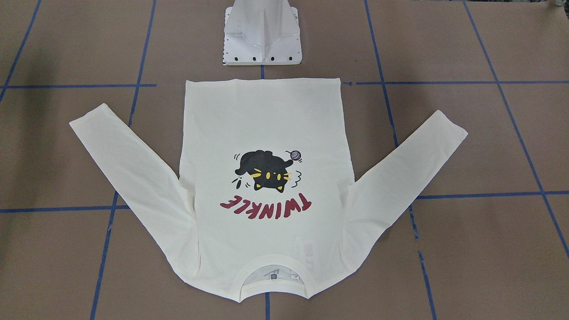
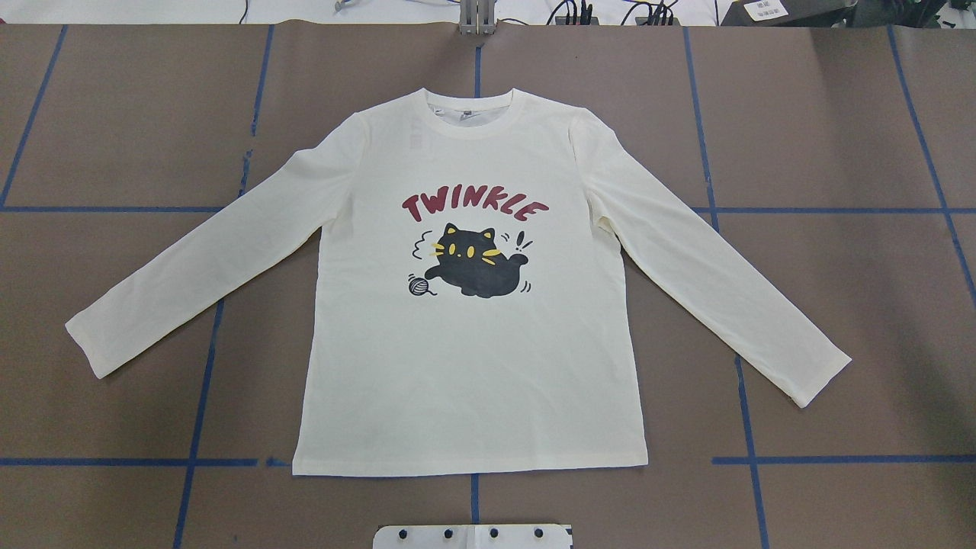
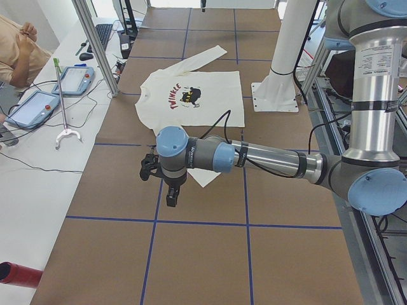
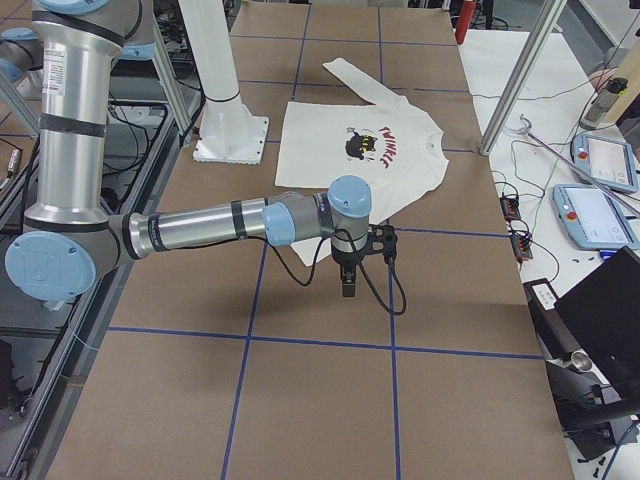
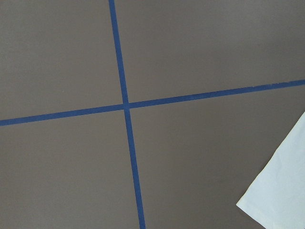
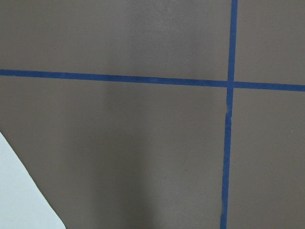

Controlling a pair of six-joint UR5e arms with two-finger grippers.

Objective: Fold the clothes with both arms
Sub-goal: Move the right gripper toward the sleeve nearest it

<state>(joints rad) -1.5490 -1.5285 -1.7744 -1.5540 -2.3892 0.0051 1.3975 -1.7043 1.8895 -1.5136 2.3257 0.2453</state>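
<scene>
Left black two-finger gripper (image 3: pixel 170 198) hung above the brown paper-covered table (image 2: pixel 839 305), beside one sleeve cuff; fingers apart or together, couldn't tell. Same story for the right black two-finger gripper (image 4: pixel 347 288), by the other cuff. One cream-white long-sleeved shirt (image 2: pixel 473 366) with a black cat print lay flat mid-table, print up, both sleeves spread, hem near the white pedestal base (image 1: pixel 262 44), collar far.

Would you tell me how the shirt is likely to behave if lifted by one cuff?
The shirt lies thin and flat, so it will probably drape limply. Its long sleeves would likely trail on the table. It looks light, so pushing may bunch it.
</scene>
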